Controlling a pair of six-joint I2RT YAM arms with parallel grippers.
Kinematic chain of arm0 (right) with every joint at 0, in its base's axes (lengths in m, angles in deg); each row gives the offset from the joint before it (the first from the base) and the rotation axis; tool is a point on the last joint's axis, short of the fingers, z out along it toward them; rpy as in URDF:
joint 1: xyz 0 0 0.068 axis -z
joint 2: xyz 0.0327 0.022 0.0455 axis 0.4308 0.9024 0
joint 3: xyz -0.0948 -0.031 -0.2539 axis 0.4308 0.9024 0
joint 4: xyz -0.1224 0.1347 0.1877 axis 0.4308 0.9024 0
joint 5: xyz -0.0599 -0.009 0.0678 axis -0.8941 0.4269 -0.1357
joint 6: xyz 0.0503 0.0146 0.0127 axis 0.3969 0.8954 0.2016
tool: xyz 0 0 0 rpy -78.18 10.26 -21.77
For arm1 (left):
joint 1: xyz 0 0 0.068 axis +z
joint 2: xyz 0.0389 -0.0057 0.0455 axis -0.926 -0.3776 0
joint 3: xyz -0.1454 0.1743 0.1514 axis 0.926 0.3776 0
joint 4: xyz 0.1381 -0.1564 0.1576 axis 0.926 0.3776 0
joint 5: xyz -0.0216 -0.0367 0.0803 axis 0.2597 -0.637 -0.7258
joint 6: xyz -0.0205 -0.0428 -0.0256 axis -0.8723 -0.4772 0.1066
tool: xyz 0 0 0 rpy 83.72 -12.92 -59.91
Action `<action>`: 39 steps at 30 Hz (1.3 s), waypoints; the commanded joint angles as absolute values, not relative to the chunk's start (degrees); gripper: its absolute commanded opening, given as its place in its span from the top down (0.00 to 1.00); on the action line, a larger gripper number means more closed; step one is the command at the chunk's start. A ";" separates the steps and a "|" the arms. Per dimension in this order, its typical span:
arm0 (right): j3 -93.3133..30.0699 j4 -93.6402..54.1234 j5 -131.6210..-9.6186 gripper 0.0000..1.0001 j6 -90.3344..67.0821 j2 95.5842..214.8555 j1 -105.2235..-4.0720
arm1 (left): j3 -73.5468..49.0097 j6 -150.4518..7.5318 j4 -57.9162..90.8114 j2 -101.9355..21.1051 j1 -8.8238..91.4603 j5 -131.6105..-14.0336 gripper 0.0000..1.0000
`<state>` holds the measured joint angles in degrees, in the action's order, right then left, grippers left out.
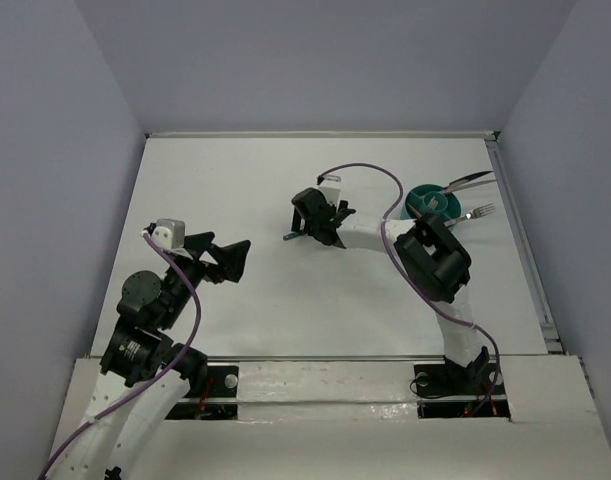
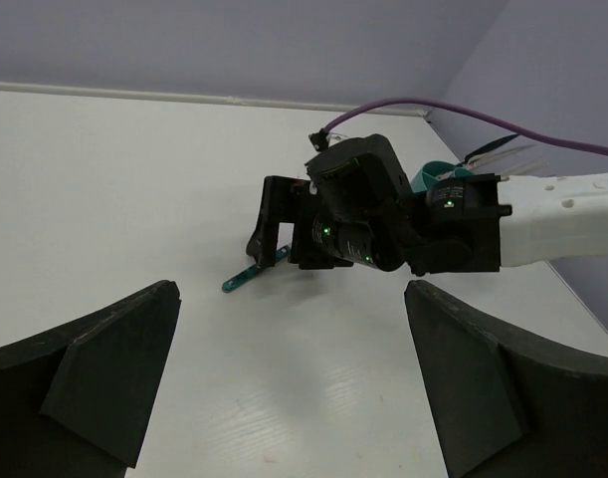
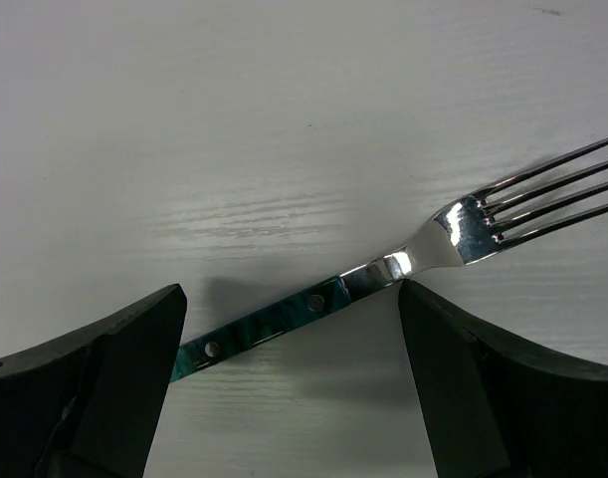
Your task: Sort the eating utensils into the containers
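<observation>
Teal-green in the handle and bright steel at the tines, a fork (image 3: pixel 383 267) is seen lying flat on the white table (image 1: pixel 235 180), near the middle and well apart from the cup (image 1: pixel 430 200) at the right side. Other utensils (image 1: pixel 480 211) are already leaned in that cup, their ends sticking out over its rim.

The fork is straddled by the right gripper (image 3: pixel 289 309): its fingers are spread wide, one on either side of the handle, and nothing is clamped. Whether the pads touch the table cannot be told. The step in hand is judged to be the pick-up of this fork.

A closing of the fingers across the narrow handle is called for next, kept square to it so that the thin piece is not tipped or pushed aside, then a lift and a carry to the cup.

The left gripper (image 1: pixel 240 262) is held apart and empty above the table, aimed at the work.
</observation>
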<state>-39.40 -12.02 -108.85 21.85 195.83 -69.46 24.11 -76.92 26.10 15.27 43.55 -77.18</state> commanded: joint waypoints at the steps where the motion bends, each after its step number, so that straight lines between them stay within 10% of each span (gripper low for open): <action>1: -43.17 -6.56 -110.87 0.11 18.40 199.99 -69.20 | 22.90 -76.84 23.21 15.22 44.00 -76.34 0.01; 20: -37.91 -4.80 -106.74 0.77 10.92 196.40 -69.20 | 22.90 -76.93 23.21 15.30 44.00 -76.07 0.01; 39: -15.68 -26.83 -100.94 1.00 3.72 165.40 -69.20 | 22.81 -76.93 22.95 14.86 44.00 -75.90 0.01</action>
